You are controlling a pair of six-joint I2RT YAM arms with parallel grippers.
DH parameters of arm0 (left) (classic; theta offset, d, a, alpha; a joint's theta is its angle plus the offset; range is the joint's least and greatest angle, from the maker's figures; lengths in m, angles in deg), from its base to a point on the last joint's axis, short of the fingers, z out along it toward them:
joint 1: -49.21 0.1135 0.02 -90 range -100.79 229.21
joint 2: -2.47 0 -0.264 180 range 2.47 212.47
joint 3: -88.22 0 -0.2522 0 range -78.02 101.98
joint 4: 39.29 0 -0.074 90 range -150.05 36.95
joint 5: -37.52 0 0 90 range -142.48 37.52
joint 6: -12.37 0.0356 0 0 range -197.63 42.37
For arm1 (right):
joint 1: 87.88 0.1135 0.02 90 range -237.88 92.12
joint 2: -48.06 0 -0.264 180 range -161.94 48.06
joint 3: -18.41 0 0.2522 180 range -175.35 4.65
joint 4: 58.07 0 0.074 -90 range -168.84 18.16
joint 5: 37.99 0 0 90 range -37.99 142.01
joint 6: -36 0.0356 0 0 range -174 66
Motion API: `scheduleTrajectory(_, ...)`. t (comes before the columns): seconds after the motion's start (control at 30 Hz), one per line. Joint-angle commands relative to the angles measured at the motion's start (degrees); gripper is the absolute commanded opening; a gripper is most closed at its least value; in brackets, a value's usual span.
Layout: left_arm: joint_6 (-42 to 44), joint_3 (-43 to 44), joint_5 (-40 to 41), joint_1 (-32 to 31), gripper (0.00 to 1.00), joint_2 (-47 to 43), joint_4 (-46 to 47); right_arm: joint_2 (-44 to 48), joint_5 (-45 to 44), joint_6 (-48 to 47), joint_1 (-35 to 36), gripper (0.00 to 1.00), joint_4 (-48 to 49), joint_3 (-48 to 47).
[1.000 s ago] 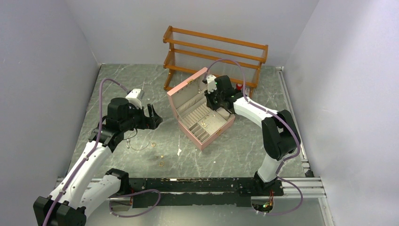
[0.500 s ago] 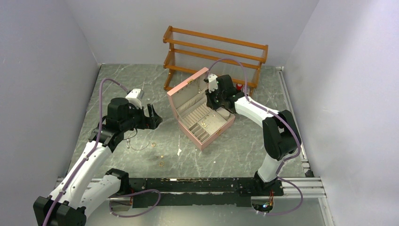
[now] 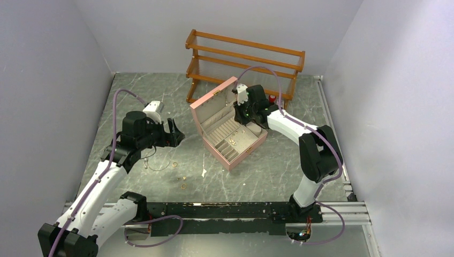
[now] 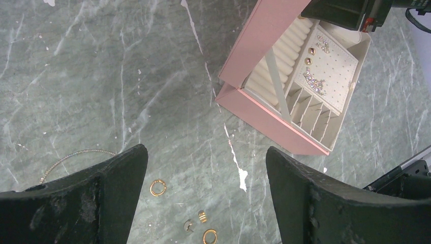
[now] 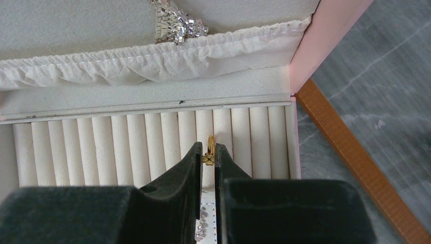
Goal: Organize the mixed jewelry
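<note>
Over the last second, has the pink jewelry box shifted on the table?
No. The pink jewelry box is unmoved: its raised lid's left corner still sits right by the wooden rack's left foot.

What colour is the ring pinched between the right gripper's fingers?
Gold. The ring in the right gripper shows best in the right wrist view.

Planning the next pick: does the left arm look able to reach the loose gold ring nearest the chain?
Probably yes. The left gripper hangs open above the table, the gold ring lies uncovered below it, and the chain and pink box sit apart from it on either side.
</note>
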Motion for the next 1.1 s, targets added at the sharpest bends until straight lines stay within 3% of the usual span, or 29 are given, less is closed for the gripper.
scheduleTrajectory(0.0,0.4,-0.2,1.1,-0.3,0.90,-0.4,0.7,-0.8,-0.7,-0.3,-0.5,0.00,0.0,-0.6)
scheduleTrajectory(0.93,0.2,-0.3,1.0,-0.3,0.90,-0.2,0.7,-4.6,-4.4,0.5,0.3,0.08,-0.4,-1.3)
scheduleTrajectory(1.07,0.2,-0.3,0.8,-0.3,0.90,-0.2,0.7,-3.3,-4.7,3.0,0.3,0.16,-0.7,-2.3)
